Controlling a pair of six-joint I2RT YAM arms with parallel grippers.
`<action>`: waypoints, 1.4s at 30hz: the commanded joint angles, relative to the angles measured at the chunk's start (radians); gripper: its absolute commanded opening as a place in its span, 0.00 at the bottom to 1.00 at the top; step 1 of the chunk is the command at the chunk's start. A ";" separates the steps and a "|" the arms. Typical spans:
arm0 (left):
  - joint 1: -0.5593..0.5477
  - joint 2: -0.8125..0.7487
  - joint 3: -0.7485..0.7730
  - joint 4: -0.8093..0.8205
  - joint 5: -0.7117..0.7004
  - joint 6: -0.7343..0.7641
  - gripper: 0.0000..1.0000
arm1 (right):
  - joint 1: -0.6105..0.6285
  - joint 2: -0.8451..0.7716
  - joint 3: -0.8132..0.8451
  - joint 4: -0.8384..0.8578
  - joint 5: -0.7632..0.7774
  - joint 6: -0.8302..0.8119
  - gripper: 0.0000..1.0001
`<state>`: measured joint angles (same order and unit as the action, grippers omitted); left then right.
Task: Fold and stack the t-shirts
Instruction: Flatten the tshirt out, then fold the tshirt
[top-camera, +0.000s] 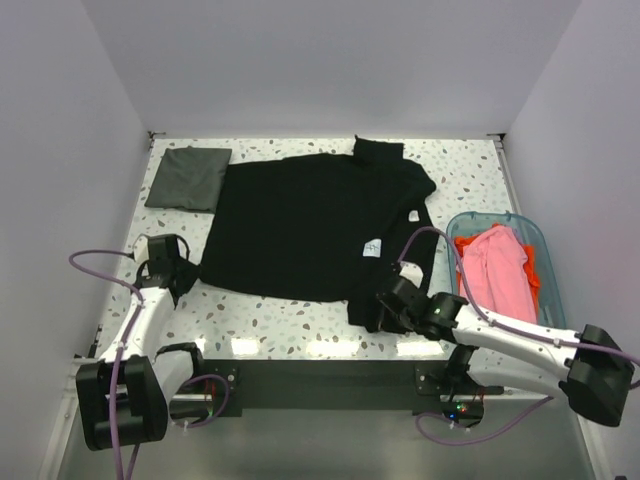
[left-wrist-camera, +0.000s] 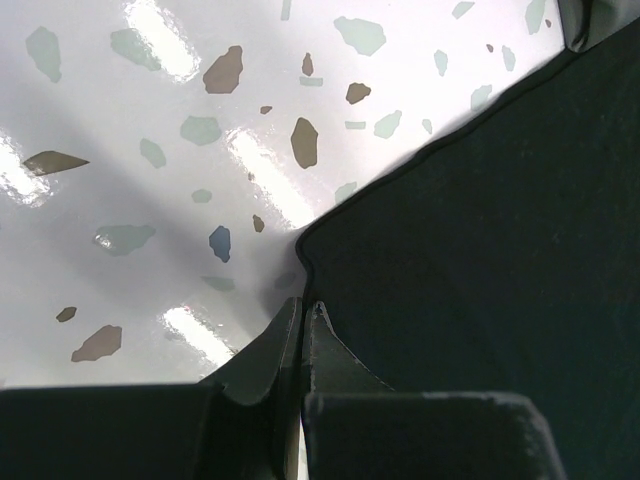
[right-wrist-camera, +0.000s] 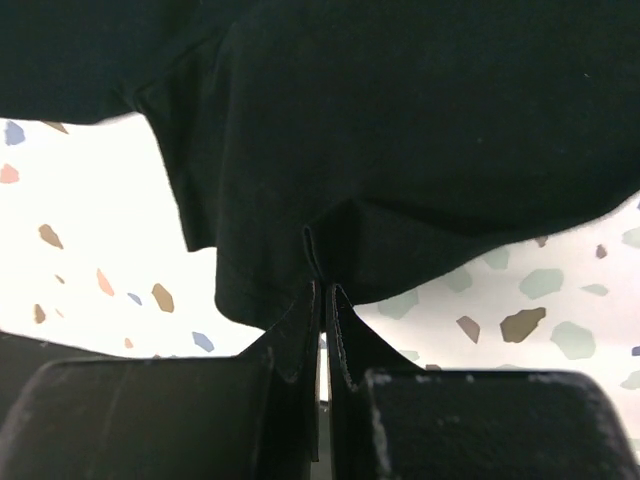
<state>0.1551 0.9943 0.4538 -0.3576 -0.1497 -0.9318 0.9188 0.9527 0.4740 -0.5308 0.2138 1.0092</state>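
Fingertips of both hands are pinched shut on the near edge of the black t-shirt (top-camera: 310, 225).

It lies spread flat across the middle of the table (top-camera: 290, 325), collar at the right side. My left hand (left-wrist-camera: 303, 310) has only the very corner at near left, a thin bite; my right hand (right-wrist-camera: 322, 290) holds a small pucker of sleeve at near right, with cloth bunched beside it. I'd worry first that the left corner slips out on the lift, leaving the fold lopsided. Uneven travel between the hands would twist the cloth. The folded grey t-shirt (top-camera: 188, 177) sits just beside the far left hem corner, so a dragged hem could skew it. Pink (top-camera: 497, 270) and orange (top-camera: 533, 275) t-shirts wait in the blue basket (top-camera: 470, 220) on the right.
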 joint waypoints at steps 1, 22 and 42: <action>0.004 0.013 0.016 0.065 0.012 0.036 0.00 | 0.098 0.052 0.021 0.058 0.174 0.152 0.00; 0.004 0.027 0.058 0.060 0.045 0.060 0.00 | 0.384 0.186 0.202 -0.219 0.469 0.350 0.00; -0.025 0.392 0.350 0.111 0.078 0.007 0.00 | -0.081 0.282 0.469 -0.161 0.406 -0.190 0.00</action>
<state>0.1383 1.3445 0.7254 -0.2962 -0.0753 -0.9058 0.8700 1.2030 0.8700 -0.7536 0.6090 0.9295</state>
